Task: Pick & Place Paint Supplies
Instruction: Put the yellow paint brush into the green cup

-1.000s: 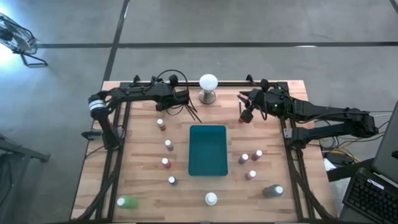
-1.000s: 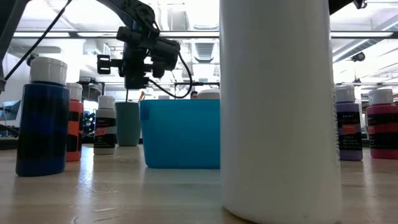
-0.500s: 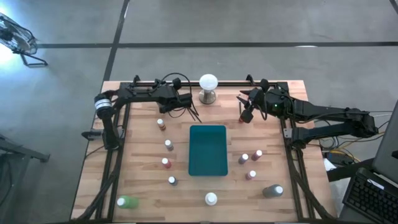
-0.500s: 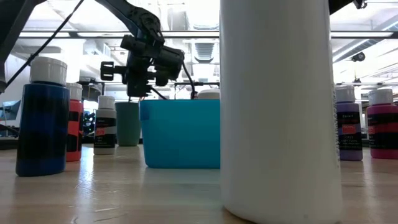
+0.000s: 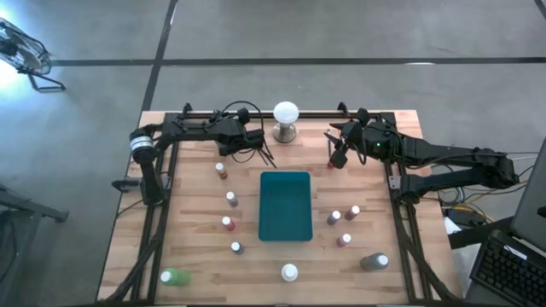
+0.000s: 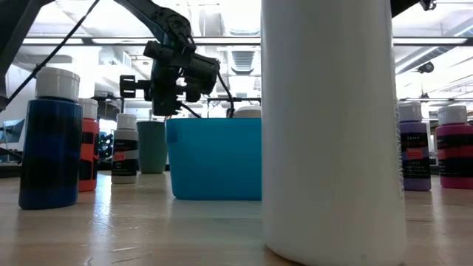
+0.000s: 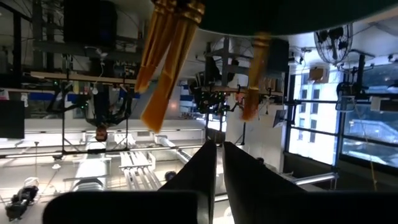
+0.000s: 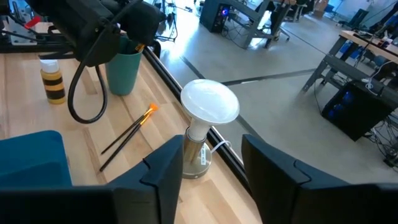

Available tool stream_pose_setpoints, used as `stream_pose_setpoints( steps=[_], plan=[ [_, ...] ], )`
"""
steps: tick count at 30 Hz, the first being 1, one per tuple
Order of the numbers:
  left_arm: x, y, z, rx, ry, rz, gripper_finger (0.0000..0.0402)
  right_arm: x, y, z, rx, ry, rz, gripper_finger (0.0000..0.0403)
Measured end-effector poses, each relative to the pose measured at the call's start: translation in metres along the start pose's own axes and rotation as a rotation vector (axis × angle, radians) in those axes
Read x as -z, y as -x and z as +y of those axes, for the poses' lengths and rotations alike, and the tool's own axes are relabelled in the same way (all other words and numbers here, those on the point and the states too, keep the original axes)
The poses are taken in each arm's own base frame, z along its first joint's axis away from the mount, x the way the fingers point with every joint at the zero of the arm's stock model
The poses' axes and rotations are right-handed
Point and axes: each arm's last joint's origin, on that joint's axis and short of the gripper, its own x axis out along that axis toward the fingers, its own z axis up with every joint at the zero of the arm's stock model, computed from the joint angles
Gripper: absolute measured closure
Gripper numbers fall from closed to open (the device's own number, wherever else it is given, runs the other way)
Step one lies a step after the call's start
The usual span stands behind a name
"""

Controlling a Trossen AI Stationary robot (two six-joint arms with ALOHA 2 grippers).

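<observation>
Just past your right gripper (image 8: 208, 165) stands a white ball (image 8: 209, 101) on a shiny silver base (image 8: 194, 155). Beside it lie thin dark brushes (image 8: 127, 135) with orange tips. Farther off you see a teal cup (image 8: 122, 73) and a yellow bottle (image 8: 51, 79) with dark stripes and a white cap. The table (image 5: 196, 247) is light wood in stripes. The tray (image 5: 285, 205) in the middle is teal. Near your left gripper (image 7: 219, 155) hang golden-orange brush tips (image 7: 166, 62). Both arms are black.
</observation>
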Motion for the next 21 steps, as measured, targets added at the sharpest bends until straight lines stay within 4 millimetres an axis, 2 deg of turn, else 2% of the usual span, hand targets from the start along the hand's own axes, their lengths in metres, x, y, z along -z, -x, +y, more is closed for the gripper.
stream_pose_setpoints(
  steps=[9, 14, 21],
  plan=[
    [0.008, 0.010, 0.004, -0.028, 0.077, -0.017, 0.0365, 0.000, 0.000, 0.000, 0.000, -0.001, 0.000, 0.0232],
    [0.029, 0.023, 0.011, -0.072, 0.186, -0.030, 0.0365, 0.000, 0.000, 0.000, 0.000, -0.004, 0.000, 0.0229],
    [0.061, 0.052, 0.025, -0.158, 0.443, -0.074, 0.0365, -0.001, 0.000, 0.000, 0.001, -0.011, -0.012, 0.0244]
  ],
)
